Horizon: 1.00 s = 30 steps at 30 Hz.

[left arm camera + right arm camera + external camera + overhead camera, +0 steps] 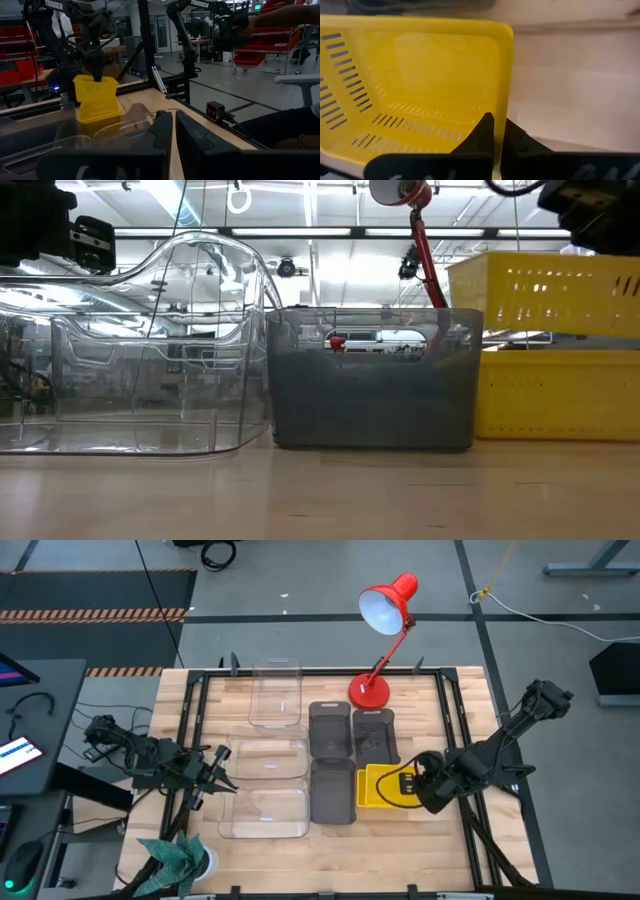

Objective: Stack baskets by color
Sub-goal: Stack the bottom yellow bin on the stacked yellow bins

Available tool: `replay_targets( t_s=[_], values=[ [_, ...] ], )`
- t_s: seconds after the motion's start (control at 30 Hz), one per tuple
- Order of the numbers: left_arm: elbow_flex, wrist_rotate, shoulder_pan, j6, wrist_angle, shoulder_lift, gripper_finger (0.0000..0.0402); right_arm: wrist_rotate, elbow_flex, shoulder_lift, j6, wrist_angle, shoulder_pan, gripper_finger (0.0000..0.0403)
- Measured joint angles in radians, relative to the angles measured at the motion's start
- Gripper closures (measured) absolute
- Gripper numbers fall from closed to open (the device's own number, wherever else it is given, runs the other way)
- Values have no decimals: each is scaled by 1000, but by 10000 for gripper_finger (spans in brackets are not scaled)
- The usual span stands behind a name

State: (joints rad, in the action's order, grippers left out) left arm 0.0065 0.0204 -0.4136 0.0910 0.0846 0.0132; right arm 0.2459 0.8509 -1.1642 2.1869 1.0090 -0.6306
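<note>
Yellow basket (pixel 420 85) pinched at rim by right hand (pixel 496 131), above another yellow basket (pixel 555 395); left hand (pixel 173 131) nearly closed, empty.

The right gripper (pixel 496 131) pinches the rim of a yellow basket (pixel 410 80), fingers closed on its wall. Pale wooden tabletop (pixel 570 85) lies beyond.

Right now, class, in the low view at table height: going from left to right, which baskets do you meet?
Clear basket → dark grey basket → yellow basket resting on the table, with a second yellow basket lifted above it.
</note>
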Motion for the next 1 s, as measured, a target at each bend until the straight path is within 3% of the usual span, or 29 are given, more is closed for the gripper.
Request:
replay_targets(
  t_s=[0.3,1.0],
  values=[
    [0,0,0,0,0,0,368,-61,0,-40,-93,-53,80,396],
    [0,0,0,0,-1,0,372,-117,0,-95,-74,-104,83,384]
  ],
)
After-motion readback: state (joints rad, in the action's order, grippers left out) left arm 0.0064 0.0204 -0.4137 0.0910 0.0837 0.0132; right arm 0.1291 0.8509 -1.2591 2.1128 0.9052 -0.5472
